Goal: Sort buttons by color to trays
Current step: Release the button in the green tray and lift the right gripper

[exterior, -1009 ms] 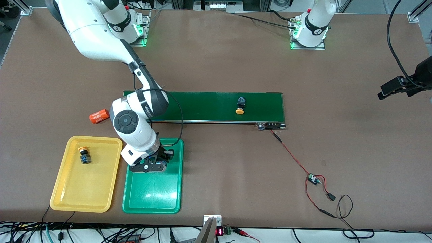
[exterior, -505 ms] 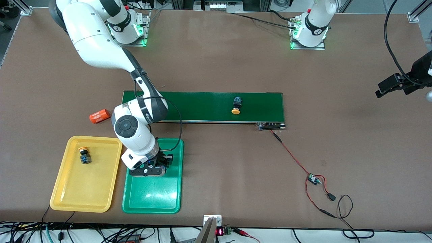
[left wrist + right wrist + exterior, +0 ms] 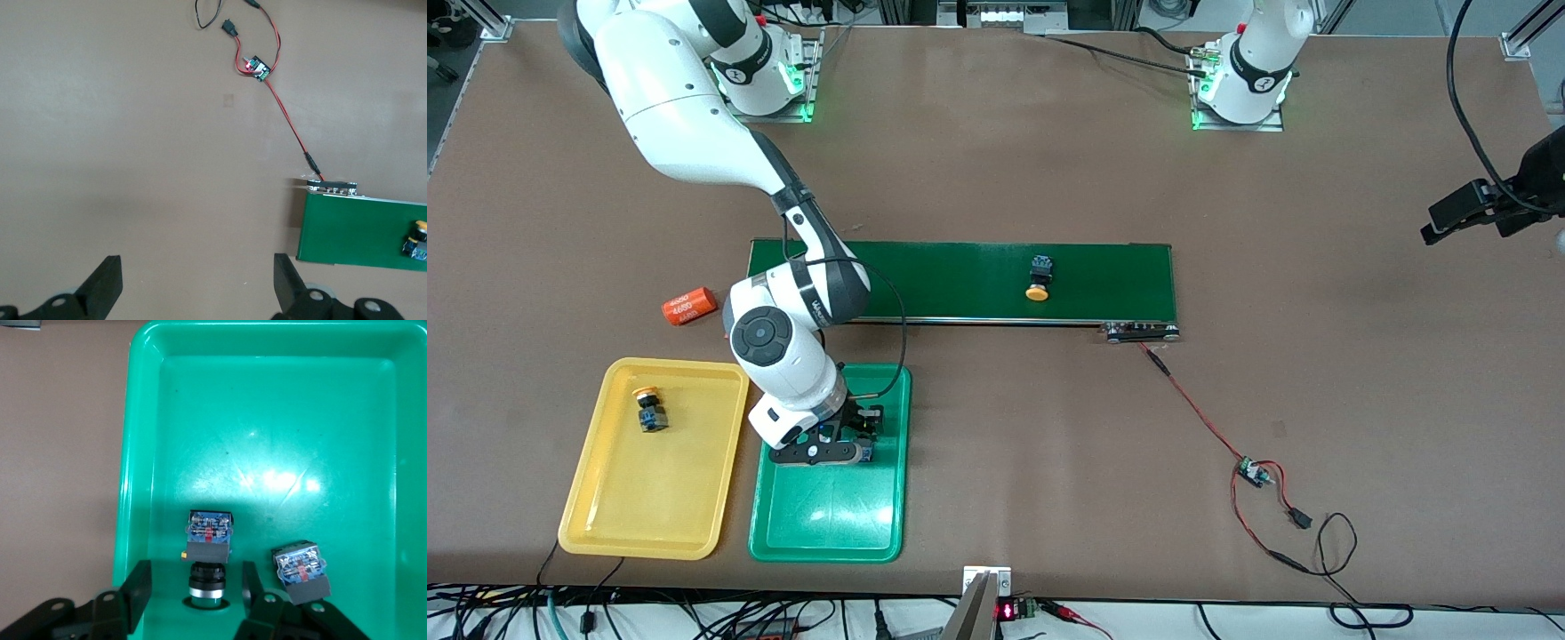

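My right gripper [image 3: 840,442] hangs low over the green tray [image 3: 827,524], at the end nearest the belt. It is open [image 3: 195,588], and a green-capped button [image 3: 208,550] lies between its fingers [image 3: 138,590] with a gap on each side. A second button [image 3: 301,570] lies beside it in the green tray [image 3: 267,420]. One yellow-capped button [image 3: 647,407] lies in the yellow tray [image 3: 605,516]. Another yellow-capped button [image 3: 1039,277] [image 3: 417,241] rides on the conveyor belt. My left gripper [image 3: 1449,222] [image 3: 197,293] waits open and empty above the bare table at the left arm's end.
The long dark green conveyor belt [image 3: 960,267] runs across the middle of the table. An orange cylinder [image 3: 689,306] lies by its end toward the right arm. A red wire runs from the belt's other end to a small circuit board [image 3: 1252,471] [image 3: 259,69].
My right gripper has sunk a little over the green tray and opened, letting go of the green-capped button. The yellow-capped button on the belt has drifted toward the right arm's end.
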Available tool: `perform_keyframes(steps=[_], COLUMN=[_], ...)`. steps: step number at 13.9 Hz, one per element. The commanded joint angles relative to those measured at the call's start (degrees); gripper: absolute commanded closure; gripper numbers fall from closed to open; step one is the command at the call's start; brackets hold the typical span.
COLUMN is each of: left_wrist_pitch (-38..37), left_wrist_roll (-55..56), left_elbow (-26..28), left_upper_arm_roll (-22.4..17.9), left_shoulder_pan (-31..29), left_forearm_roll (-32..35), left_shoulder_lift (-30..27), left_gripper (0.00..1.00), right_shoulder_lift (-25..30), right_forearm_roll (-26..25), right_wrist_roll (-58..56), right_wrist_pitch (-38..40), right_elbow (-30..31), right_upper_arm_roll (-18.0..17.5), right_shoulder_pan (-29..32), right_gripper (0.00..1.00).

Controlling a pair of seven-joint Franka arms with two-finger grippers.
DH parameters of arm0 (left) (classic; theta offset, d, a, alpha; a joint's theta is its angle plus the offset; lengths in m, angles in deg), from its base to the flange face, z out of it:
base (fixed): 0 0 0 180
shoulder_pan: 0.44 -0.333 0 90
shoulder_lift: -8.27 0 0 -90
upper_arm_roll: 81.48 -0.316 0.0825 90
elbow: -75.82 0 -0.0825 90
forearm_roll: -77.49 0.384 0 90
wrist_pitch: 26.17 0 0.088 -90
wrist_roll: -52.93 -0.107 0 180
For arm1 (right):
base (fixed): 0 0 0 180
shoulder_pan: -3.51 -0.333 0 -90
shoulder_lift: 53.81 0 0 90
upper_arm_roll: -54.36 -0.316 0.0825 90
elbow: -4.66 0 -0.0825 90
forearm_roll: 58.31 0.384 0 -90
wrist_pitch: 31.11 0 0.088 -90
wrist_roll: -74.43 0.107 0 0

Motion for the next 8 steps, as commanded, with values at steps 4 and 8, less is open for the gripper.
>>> perform_keyframes(steps=[4,8], left_wrist_pitch=[-2.24,-2.25], left_wrist_roll=[-4.04,-4.04], left_elbow=[-2.01,-2.1], left_upper_arm_roll=[-0.05,0.39], left_shoulder_pan=[-0.84,-0.66], left_forearm_roll=[0.7,0.78], left_shoulder_lift=[0.1,0.1], left_gripper=[0.0,0.0], right_shoulder_lift=[-0.84,-0.49], right_forearm_roll=[0.5,0.67], right_wrist_roll=[-0.85,-1.12], right_wrist_pitch=[-0.03,0.32], right_elbow=[-1.53,-1.53], right_upper_arm_roll=[-0.08,-0.08], right_shoulder_pan=[0.21,0.21], right_gripper=[0.02,0.0])
